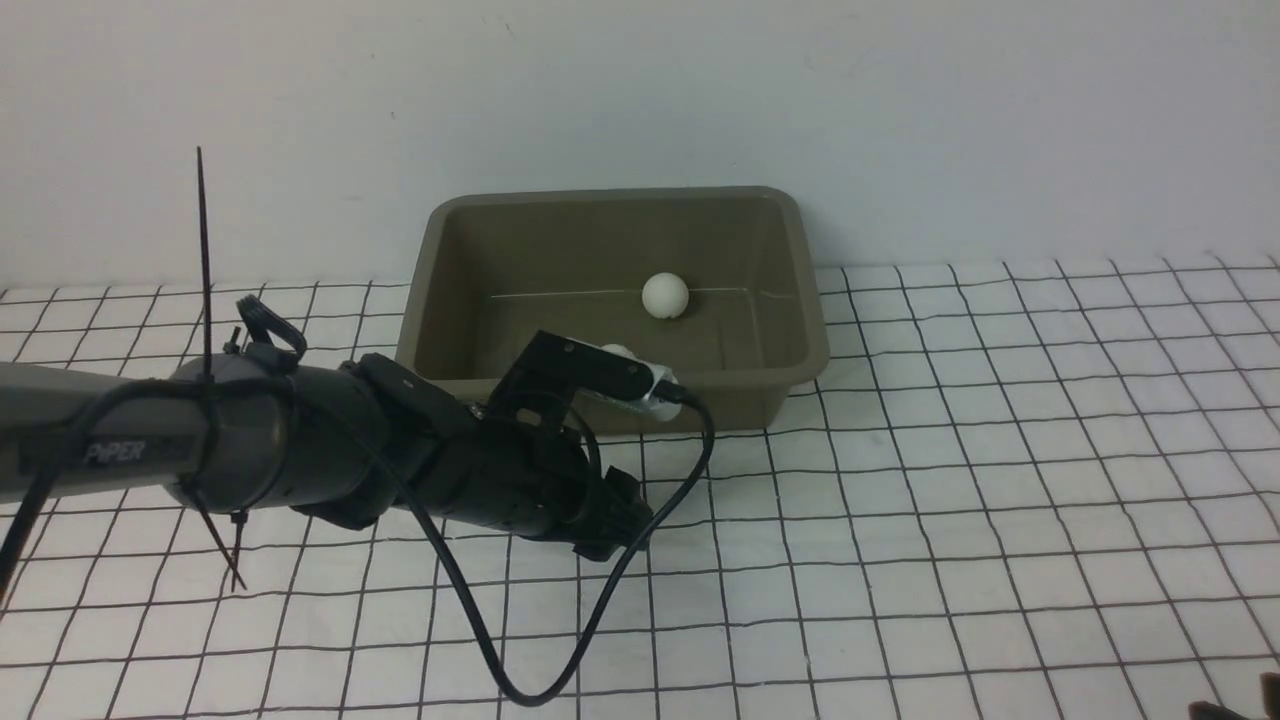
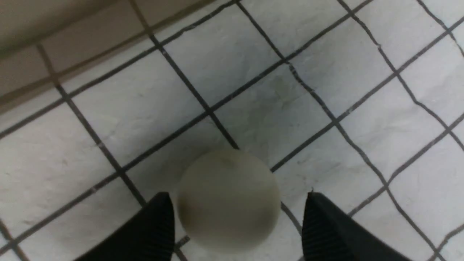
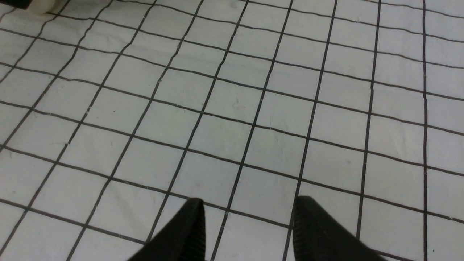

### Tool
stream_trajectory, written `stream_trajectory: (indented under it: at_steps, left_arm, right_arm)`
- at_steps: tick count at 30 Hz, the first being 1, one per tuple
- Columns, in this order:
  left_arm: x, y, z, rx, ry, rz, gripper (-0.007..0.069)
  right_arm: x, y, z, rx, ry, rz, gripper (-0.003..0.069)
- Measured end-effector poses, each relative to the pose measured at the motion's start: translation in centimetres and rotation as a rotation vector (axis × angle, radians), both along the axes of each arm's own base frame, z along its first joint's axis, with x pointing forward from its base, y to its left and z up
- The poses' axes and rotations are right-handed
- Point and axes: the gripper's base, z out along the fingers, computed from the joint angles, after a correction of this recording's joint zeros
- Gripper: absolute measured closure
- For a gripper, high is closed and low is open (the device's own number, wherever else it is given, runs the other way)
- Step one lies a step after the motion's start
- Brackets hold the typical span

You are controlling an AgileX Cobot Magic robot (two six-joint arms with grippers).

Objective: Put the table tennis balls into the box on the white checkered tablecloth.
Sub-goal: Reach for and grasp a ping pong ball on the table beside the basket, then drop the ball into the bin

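Left end effector (image 2: 238, 194) released: black ribbed fingers (image 2: 156, 228) stand wide, with one small matte white plastic table tennis ball (image 2: 229, 201) between them on the white checkered tablecloth (image 1: 950, 450). There's a clear gap between the ball and one finger. The other finger is right at the ball's edge, contact cannot tell. Not clamped.

This ball lies outside the rectangular olive-brown plastic box (image 1: 560, 250), just in front of its near wall; the box wall shows at the edge of the left wrist view. Left arm (image 1: 250, 440) reaches low over the cloth in front of the box, black cable (image 1: 600, 620) looping below it.

Second white table tennis ball (image 1: 665, 295) is inside the box, on its floor, toward the far wall, about mid-length. Another whitish round bit (image 1: 617, 350) peeks over the wrist camera (image 1: 600, 375), inside the box by the near wall; ball or not, cannot tell. Box stands on the tablecloth, close to the white back wall (image 1: 640, 90).

Right end effector (image 3: 249, 198) grasps nothing: fingers apart, bare cloth between them, well apart from the box. The loose ball shows only far off at the edge of the right wrist view.
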Motion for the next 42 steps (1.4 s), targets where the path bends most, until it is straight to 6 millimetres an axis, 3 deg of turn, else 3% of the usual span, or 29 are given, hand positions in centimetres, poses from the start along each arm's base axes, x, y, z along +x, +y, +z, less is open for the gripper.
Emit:
stream_trajectory:
  at_steps: [8, 15, 18, 23, 26, 30, 33, 38, 42]
  left_arm:
    - [0.7, 0.0, 0.4, 0.010, -0.040, 0.012, 0.0199]
    - [0.6, -0.2, -0.8, 0.010, 0.001, 0.005, 0.0239]
    - [0.5, -0.3, -0.8, 0.000, 0.011, 0.000, 0.0278]
    - [0.1, -0.6, -0.6, -0.027, 0.033, -0.040, 0.0279]
    - [-0.6, -1.1, 0.7, -0.082, 0.050, -0.110, 0.0279]
    - [-1.6, -1.8, 4.9, -0.157, -0.032, -0.263, 0.0279]
    - [-1.1, -1.6, 8.2, -0.164, -0.193, -0.291, 0.0279]
    - [0.8, -0.1, 9.6, -0.128, -0.310, -0.156, 0.0279]
    - [3.3, 3.1, 9.6, -0.003, -0.413, -0.035, 0.0279]
  right_arm:
    - [0.0, 0.0, 0.0, -0.009, -0.002, 0.002, 0.0345]
    - [0.0, 0.0, 0.0, -0.009, -0.002, 0.002, 0.0345]
    - [0.0, 0.0, 0.0, -0.009, -0.002, 0.002, 0.0345]
    - [0.0, 0.0, 0.0, -0.010, -0.002, 0.002, 0.0345]
    - [0.0, 0.0, 0.0, -0.010, -0.003, 0.002, 0.0345]
    - [0.0, 0.0, 0.0, -0.010, -0.003, 0.002, 0.0345]
    - [0.0, 0.0, 0.0, -0.009, -0.004, 0.002, 0.0345]
    - [0.0, 0.0, 0.0, -0.009, -0.004, 0.002, 0.0345]
    - [0.0, 0.0, 0.0, -0.009, -0.004, 0.002, 0.0345]
